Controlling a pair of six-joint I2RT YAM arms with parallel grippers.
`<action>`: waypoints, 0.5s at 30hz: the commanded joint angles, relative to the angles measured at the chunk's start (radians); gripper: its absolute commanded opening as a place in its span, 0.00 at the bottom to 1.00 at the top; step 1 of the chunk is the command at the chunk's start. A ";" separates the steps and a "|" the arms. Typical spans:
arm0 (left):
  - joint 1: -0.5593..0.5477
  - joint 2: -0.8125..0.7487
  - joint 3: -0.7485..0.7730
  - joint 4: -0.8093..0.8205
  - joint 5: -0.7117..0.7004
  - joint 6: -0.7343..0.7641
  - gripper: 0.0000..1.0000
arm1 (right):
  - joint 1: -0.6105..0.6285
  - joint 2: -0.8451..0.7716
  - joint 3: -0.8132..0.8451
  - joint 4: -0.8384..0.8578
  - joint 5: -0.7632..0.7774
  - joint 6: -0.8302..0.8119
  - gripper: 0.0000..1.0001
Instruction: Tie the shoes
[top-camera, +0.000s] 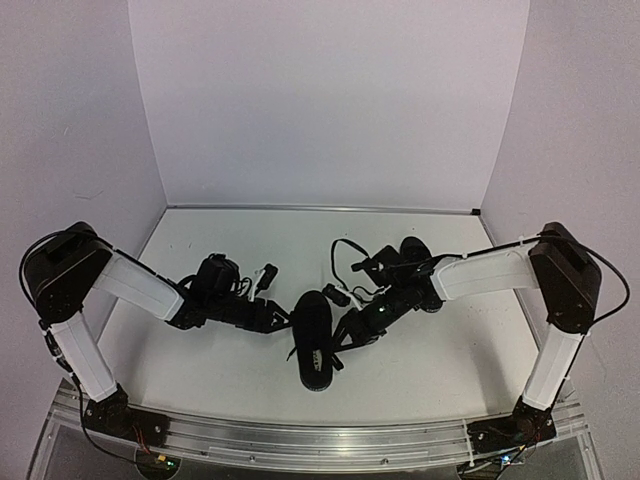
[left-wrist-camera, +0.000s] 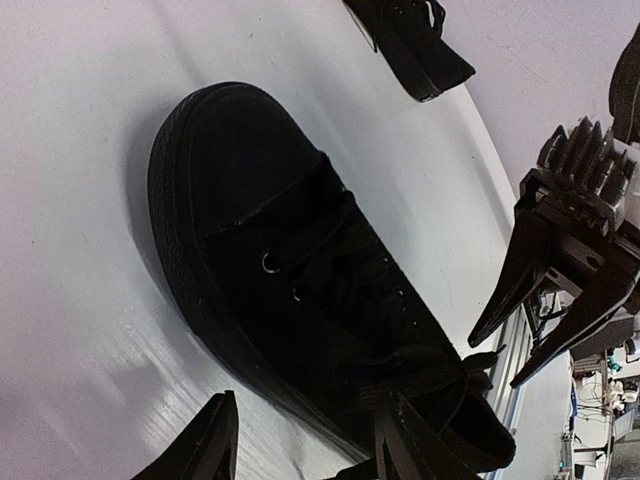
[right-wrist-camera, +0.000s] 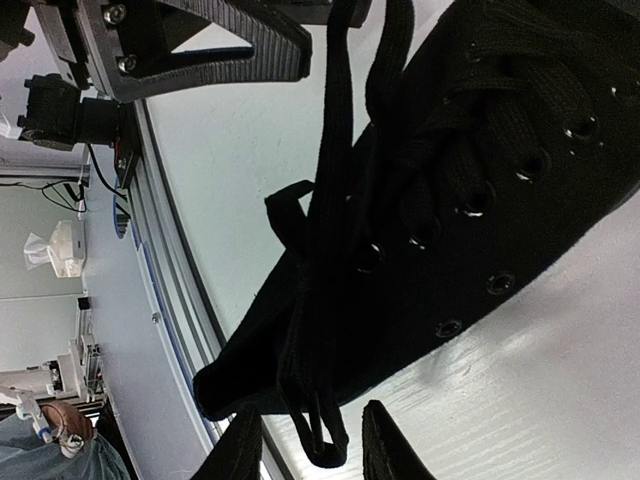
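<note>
- Small black canvas lace-up shoe (top-camera: 312, 345) lies on the white table (top-camera: 200, 250), heel toward the arms — long axis near-to-far.
- Left pincer (left-wrist-camera: 305, 450) spread, just left of it.
- Right pincer (right-wrist-camera: 312, 452) apart, straddling the thin black lace (right-wrist-camera: 333, 150) — better placed.
- Second shoe (top-camera: 415, 262) lies beyond.

The top view looks steeply down from above and behind the robot, far enough back to take in the whole bench (top-camera: 440, 370). Both wrist cameras sit low and very near — the left one faces right onto the central shoe (left-wrist-camera: 300, 290), the right one faces left onto it. All three views share that shoe; the left wrist view also catches the right end effector (left-wrist-camera: 493, 365).
</note>
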 joint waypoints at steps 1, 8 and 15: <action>0.005 -0.059 -0.034 0.079 -0.014 -0.031 0.51 | 0.011 0.017 0.050 0.025 -0.019 -0.011 0.30; 0.005 -0.039 -0.084 0.189 -0.007 -0.087 0.52 | 0.014 0.026 0.057 0.025 -0.018 -0.007 0.13; 0.005 0.055 -0.082 0.365 0.033 -0.172 0.49 | 0.014 0.017 0.049 0.025 -0.004 -0.002 0.08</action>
